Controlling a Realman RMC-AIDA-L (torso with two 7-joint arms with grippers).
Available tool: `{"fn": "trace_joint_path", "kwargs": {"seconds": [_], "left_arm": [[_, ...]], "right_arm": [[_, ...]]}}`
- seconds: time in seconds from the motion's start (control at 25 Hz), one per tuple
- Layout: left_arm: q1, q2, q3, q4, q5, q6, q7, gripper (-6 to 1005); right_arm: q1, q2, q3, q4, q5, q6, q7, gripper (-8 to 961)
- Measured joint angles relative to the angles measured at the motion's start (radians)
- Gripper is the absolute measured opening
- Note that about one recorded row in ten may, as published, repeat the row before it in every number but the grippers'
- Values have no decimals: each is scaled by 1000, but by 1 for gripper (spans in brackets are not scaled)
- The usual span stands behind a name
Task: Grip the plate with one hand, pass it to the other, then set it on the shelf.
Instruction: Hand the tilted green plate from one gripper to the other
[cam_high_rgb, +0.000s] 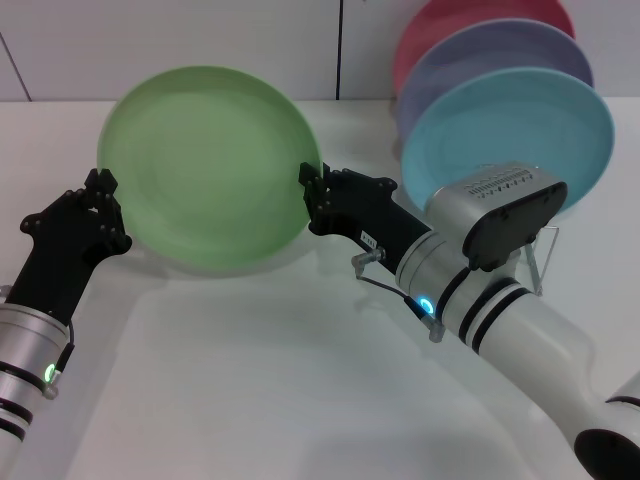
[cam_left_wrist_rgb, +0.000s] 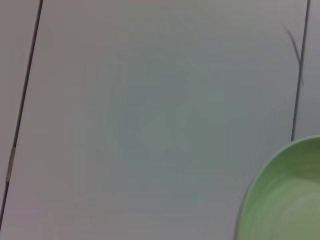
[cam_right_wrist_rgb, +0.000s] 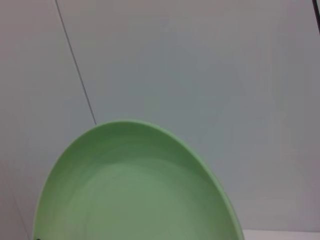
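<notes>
The light green plate (cam_high_rgb: 205, 165) hangs upright in the air above the white table, between my two grippers. My right gripper (cam_high_rgb: 312, 195) is shut on its right rim, and the plate (cam_right_wrist_rgb: 135, 190) fills the lower part of the right wrist view. My left gripper (cam_high_rgb: 105, 210) sits at the plate's left rim; whether it clamps the rim does not show. The left wrist view catches only an arc of the plate (cam_left_wrist_rgb: 285, 200) in one corner. The wire shelf (cam_high_rgb: 549, 252) stands at the back right, mostly hidden behind my right arm.
A turquoise plate (cam_high_rgb: 510, 125), a lavender plate (cam_high_rgb: 480, 55) and a pink plate (cam_high_rgb: 460, 20) stand upright in the shelf. The white table (cam_high_rgb: 250, 380) stretches out in front, and a pale wall (cam_high_rgb: 200, 40) rises behind it.
</notes>
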Motion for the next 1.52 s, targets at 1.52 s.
{"fn": "trace_joint_path", "kwargs": {"seconds": [1.52], "left_arm": [[-2,0,-4,3,-1,11,0,28]], "right_arm": [[-4,0,14,-2,1,14,0,74]]}}
